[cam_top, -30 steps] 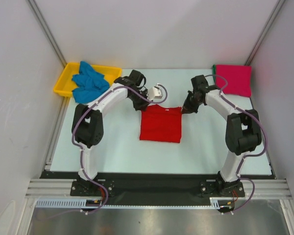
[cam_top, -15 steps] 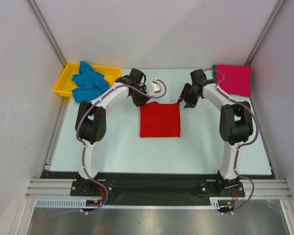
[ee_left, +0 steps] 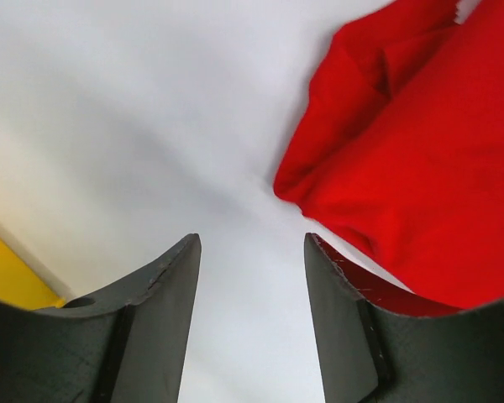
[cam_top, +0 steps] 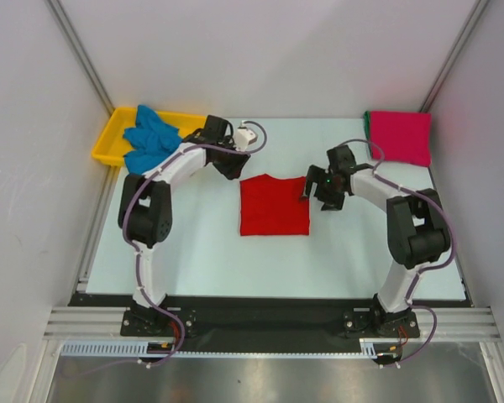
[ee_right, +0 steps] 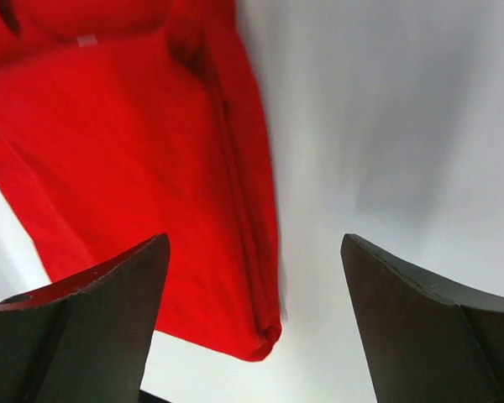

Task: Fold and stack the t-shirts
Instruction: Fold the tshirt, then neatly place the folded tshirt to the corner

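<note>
Released and drawn back, left tool (ee_left: 250, 243) and right tool (ee_right: 256, 243) stand spread, red t-shirt (cam_top: 274, 206) flat between them.

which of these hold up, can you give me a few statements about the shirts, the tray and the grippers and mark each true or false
1. The red t-shirt lies folded on the table between the two arms. True.
2. The blue t-shirt lies spread flat beside the red one. False: it is bunched up in the yellow tray at the far left.
3. The left gripper is clamped on the red t-shirt. False: its jaws stand apart with only bare table between them.
4. The magenta-pink t-shirt sits folded at the far right, with a green edge showing along its left side. True.
5. The right gripper is open at the red t-shirt's right edge. True.
</note>
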`<state>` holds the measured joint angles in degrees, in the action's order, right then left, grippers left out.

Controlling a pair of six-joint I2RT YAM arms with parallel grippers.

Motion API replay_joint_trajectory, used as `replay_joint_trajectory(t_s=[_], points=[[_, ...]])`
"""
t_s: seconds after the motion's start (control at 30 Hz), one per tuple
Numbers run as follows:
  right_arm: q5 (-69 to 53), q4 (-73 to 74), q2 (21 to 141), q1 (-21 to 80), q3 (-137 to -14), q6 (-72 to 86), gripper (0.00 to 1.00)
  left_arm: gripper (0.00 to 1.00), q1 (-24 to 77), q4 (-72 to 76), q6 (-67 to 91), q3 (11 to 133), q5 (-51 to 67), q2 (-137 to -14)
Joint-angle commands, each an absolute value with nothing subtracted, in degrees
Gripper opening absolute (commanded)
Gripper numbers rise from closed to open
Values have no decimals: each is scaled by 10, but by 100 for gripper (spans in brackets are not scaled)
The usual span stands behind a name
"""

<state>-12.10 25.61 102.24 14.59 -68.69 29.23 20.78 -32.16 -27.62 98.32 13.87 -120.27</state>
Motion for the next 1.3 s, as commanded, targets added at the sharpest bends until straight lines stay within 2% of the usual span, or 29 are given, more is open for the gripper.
replay_joint_trajectory(t_s=[0.0, 0.13, 0.23, 0.33, 0.37, 0.43, 0.57, 0.77, 0.87, 0.9, 1.0, 1.17, 1.27], points=[[-155, 199, 1049, 169, -691, 272, 90, 58, 201, -323, -221, 948, 212, -1117], [-157, 178, 1092, 165, -679, 282, 86, 57, 201, -331, -201, 885, 225, -1089], [-190, 140, 1106, 159, -664, 290, 75, 57, 201, -320, -195, 846, 229, -1065], [-205, 120, 1125, 157, -662, 293, 55, 57, 201, -308, -192, 818, 233, -1047], [-216, 100, 1133, 156, -658, 302, 44, 56, 201, -305, -190, 815, 233, -1043], [-252, 86, 1145, 156, -661, 307, 37, 56, 201, -303, -185, 809, 234, -1035], [-266, 90, 1157, 158, -683, 307, 0, 56, 201, -311, -179, 809, 243, -1020], [-195, 232, 1159, 123, -822, 201, 0, 57, 200, -337, -204, 817, 219, -998], [-117, 339, 1207, 99, -958, 127, 0, 60, 200, -339, -214, 821, 196, -998], [-85, 364, 1222, 93, -1031, 113, 0, 69, 201, -339, -216, 827, 196, -999], [-23, 428, 1280, 69, -1126, 56, 0, 99, 201, -359, -226, 860, 201, -1004], [46, 488, 1366, 46, -1321, 1, 0, 100, 201, -381, -236, 905, 193, -1011], [75, 490, 1394, 36, -1393, -21, 0, 100, 201, -381, -239, 912, 179, -1015]])
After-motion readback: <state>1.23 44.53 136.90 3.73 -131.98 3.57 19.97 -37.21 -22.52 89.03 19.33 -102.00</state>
